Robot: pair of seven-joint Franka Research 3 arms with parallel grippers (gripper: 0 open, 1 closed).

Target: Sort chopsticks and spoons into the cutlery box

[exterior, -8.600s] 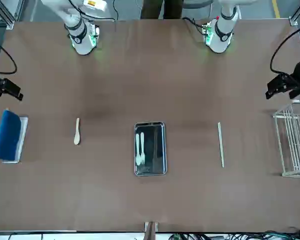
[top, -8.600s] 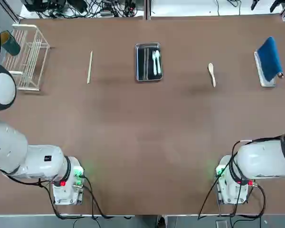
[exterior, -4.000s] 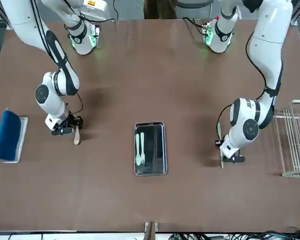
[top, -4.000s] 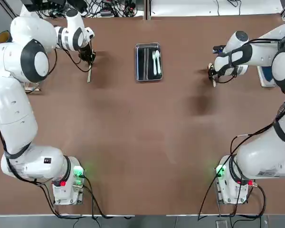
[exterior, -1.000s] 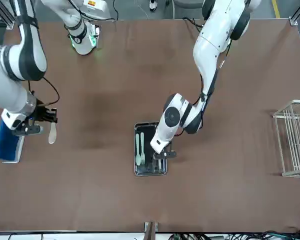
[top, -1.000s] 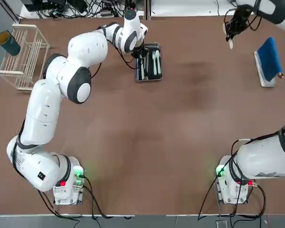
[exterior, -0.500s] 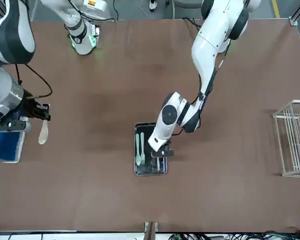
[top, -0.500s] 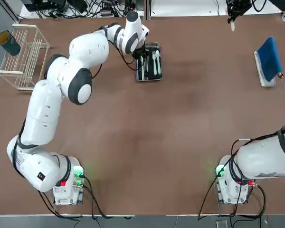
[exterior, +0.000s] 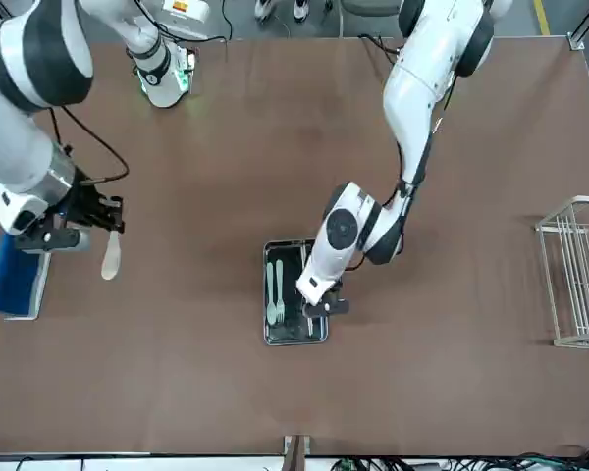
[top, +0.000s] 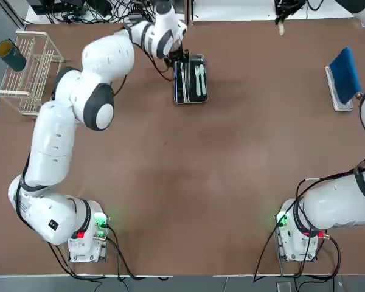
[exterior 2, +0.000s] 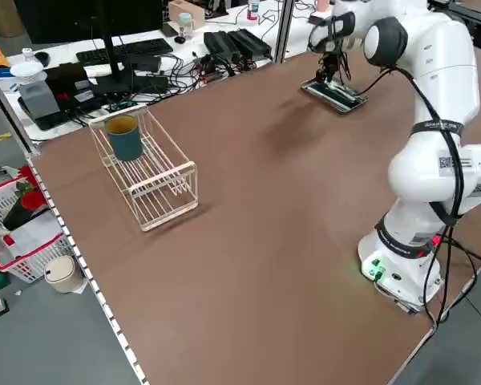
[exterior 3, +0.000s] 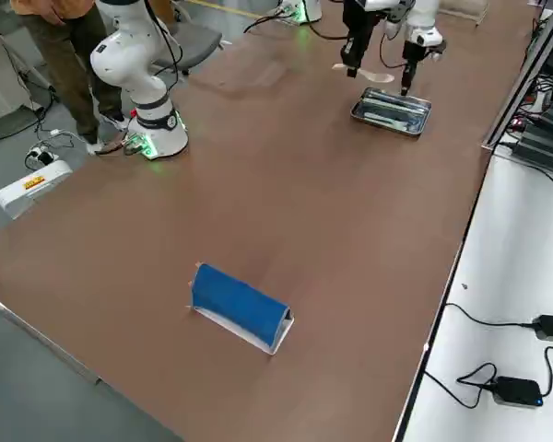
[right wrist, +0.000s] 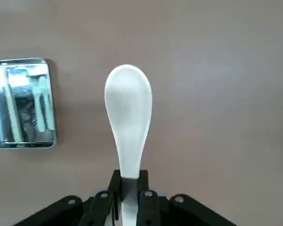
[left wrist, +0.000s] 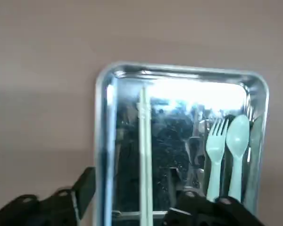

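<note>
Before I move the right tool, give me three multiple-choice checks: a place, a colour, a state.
1. Where are the chopsticks?
A) in the metal tray
B) in the wire rack
C) on bare table

2. What colour is the board's top?
A) red
B) yellow
C) blue

3. How is the right tool?
A) open and empty
B) shut on a spoon
C) shut on a fork

1: A, the left wrist view shows them lying inside its rim, between the parted jaws of the left tool above.
2: C, the top view shows it blue.
3: B, its jaws pinch the handle, off to the tray's right.
</note>
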